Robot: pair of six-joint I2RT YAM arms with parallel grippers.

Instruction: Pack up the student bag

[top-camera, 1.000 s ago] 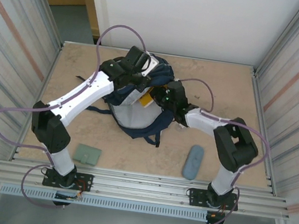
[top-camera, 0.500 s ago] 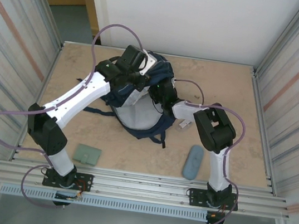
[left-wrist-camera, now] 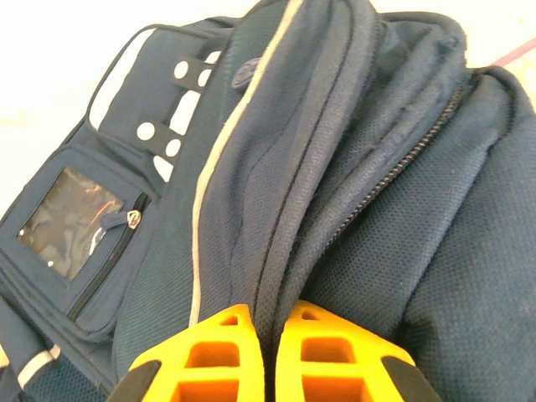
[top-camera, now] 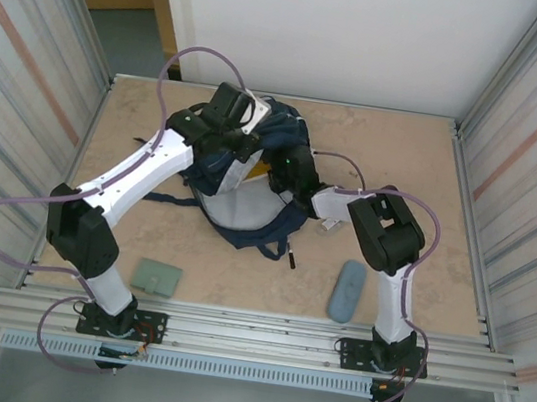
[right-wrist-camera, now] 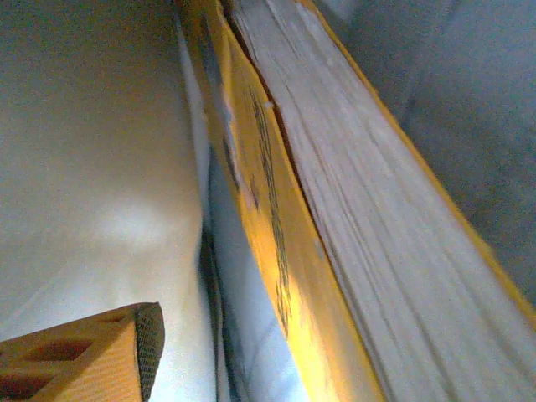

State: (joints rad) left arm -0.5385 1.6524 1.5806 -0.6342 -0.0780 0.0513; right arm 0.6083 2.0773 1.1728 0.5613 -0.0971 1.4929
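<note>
**Q:** Top external view: where does the student bag (top-camera: 241,212) lie?

**A:** Mid-desk (top-camera: 404,171), nearer the far edge, with its mouth facing up. The left tool (top-camera: 243,132) lifts the far rim. The right tool (top-camera: 288,169) reaches into the mouth. A pencil case (top-camera: 346,291) lies by the near edge toward the right corner, and a wallet (top-camera: 157,276) lies toward the left corner.

**Q:** Left wrist view: what is the grip?

**A:** The left tool (left-wrist-camera: 270,322) is pressed together on a fold of the student bag (left-wrist-camera: 276,167) beside the zip. In my judgement it should hold high so that the mouth does not sag.

**Q:** Right wrist view?

**A:** A yellow book (right-wrist-camera: 335,226) stands on edge against the pale lining. One finger (right-wrist-camera: 92,352) sits far to the side, off the cover, so the right tool reads as spread. Its partner is hidden. The tool should probably withdraw straight back, or a finger may drag the book out.
</note>
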